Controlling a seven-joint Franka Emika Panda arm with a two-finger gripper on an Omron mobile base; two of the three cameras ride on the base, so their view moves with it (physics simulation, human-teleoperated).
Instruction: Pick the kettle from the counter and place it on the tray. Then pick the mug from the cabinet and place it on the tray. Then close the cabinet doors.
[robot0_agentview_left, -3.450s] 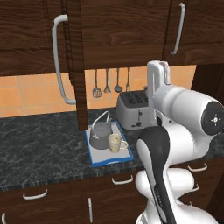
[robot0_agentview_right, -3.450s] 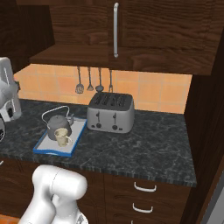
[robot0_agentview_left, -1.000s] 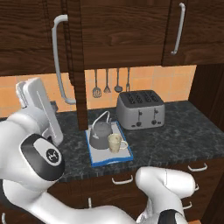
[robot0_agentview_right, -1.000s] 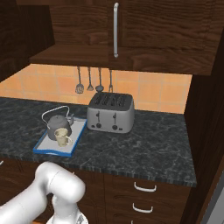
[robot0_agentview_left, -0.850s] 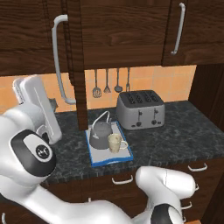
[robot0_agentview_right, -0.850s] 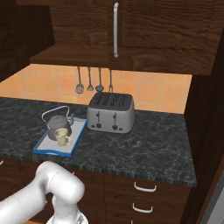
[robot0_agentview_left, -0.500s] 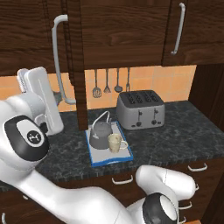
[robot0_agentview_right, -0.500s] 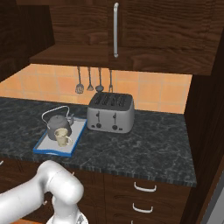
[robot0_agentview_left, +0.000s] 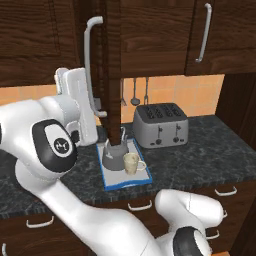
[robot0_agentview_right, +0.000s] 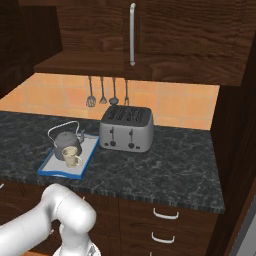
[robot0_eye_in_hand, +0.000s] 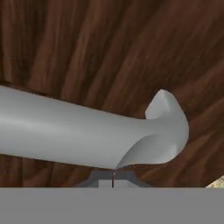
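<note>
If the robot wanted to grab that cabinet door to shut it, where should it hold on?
Best on the long bar handle of the open cabinet door. It stands off the wood on curved ends, so fingers could close around its straight middle, coming from the door's front face. The door's edge looks too thin and flat to hold. The gripper is shut right at the handle's bend, so pushing may do too.

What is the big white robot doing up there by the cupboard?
The kettle and the mug already sit on the blue tray on the counter. The robot's shut gripper is right up against the grey handle of a cabinet door that stands ajar. Shutting it is what's left.
</note>
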